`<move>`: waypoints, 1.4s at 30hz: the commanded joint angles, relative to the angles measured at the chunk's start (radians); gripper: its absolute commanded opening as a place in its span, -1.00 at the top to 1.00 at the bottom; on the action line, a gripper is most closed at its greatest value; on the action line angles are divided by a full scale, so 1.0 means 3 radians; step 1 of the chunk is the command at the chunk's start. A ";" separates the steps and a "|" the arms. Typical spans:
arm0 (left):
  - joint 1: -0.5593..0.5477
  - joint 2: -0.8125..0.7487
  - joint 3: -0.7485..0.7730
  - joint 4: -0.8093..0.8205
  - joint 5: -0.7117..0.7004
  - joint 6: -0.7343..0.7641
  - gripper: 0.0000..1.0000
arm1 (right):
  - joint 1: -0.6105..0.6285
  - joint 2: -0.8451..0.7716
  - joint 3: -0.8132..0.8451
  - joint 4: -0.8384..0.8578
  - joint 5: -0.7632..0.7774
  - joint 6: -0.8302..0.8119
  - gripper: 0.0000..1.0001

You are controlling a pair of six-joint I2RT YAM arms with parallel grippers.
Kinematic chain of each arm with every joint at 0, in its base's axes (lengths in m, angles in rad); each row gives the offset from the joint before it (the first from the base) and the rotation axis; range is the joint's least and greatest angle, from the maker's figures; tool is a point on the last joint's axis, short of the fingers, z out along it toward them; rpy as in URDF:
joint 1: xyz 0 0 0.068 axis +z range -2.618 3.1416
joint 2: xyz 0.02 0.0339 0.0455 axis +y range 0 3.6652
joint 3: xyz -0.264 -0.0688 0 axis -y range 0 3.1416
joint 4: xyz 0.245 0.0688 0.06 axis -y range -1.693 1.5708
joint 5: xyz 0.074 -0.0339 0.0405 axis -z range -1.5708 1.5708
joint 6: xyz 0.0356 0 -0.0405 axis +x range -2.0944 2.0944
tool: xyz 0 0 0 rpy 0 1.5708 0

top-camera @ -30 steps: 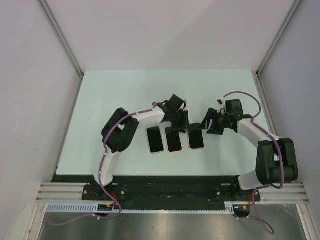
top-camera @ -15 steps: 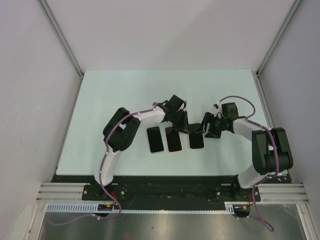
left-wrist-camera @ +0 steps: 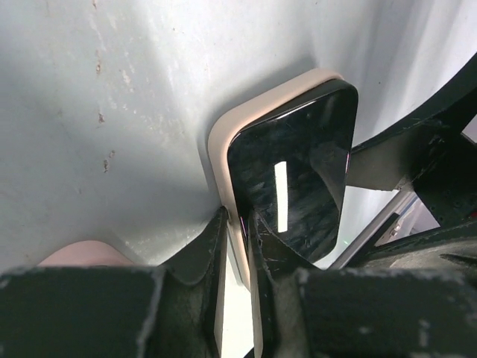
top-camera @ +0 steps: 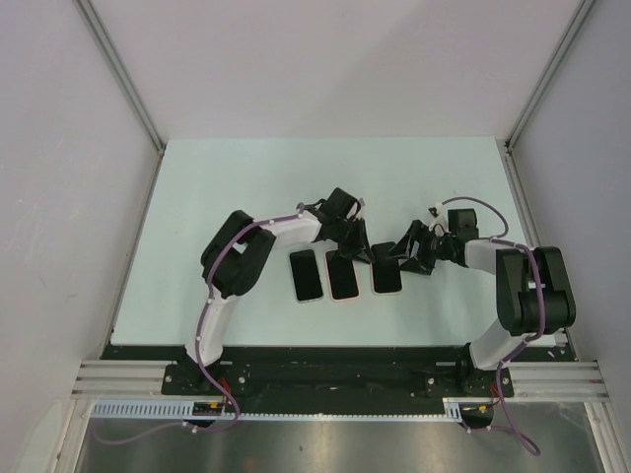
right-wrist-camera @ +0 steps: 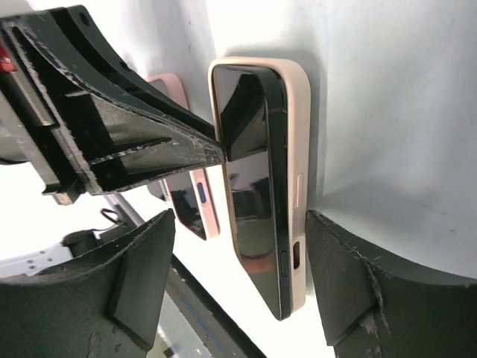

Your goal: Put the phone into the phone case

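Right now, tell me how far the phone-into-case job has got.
Done: the phone lies on the beige phone case, lined up. In hand: the left gripper nips their edge; the right gripper stands open astride them. Left: the phone's side frame shows above the case wall, so it likely needs pressing flush.

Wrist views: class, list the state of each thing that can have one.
Phone: partly in its case, not fully seated.
Phone case: lying on table, under phone.
Left claw: shut on phone's edge.
Right claw: open, straddling phone.
Pink-cased phone: lying flat alongside.
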 commanded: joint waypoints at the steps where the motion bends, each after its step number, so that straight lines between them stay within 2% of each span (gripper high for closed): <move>1: -0.0105 0.0043 -0.0084 0.0148 0.0226 -0.0100 0.65 | -0.0005 0.0041 -0.0069 0.1102 -0.0866 0.0589 -0.44; 8: -0.0105 0.0013 -0.0099 0.0169 0.0272 -0.0090 0.65 | -0.0051 0.0092 -0.0090 0.1144 -0.0994 0.0590 -0.40; 16: -0.0105 -0.0003 -0.0109 0.0174 0.0252 -0.0075 0.65 | -0.0086 0.0082 -0.0100 0.0801 -0.0877 0.0309 -0.31; 24: -0.0105 -0.0008 -0.0135 0.0174 0.0242 -0.0069 0.65 | -0.0127 0.0143 -0.0100 0.0704 -0.0831 0.0267 -0.01; 27: -0.0105 -0.0018 -0.0155 0.0184 0.0247 -0.0069 0.65 | -0.0127 0.0148 -0.0095 0.0714 -0.0811 0.0267 0.25; 28: -0.0105 -0.0023 -0.0160 0.0194 0.0247 -0.0069 0.65 | -0.0122 0.0153 -0.0095 0.0704 -0.0800 0.0257 0.44; 29: -0.0110 -0.0028 -0.0166 0.0189 0.0247 -0.0069 0.65 | -0.0132 0.0153 -0.0095 0.0704 -0.0785 0.0257 0.52; 37: -0.0131 -0.0033 -0.0166 0.0199 0.0272 -0.0080 0.63 | -0.0122 0.0072 -0.0100 0.0536 -0.0545 0.0181 1.00; 41: -0.0141 -0.0028 -0.0161 0.0199 0.0252 -0.0080 0.63 | -0.0122 0.0072 -0.0095 0.0448 -0.0468 0.0165 0.98; 42: -0.0141 -0.0023 -0.0155 0.0199 0.0252 -0.0080 0.63 | -0.0127 0.0082 -0.0095 0.0438 -0.0468 0.0180 0.86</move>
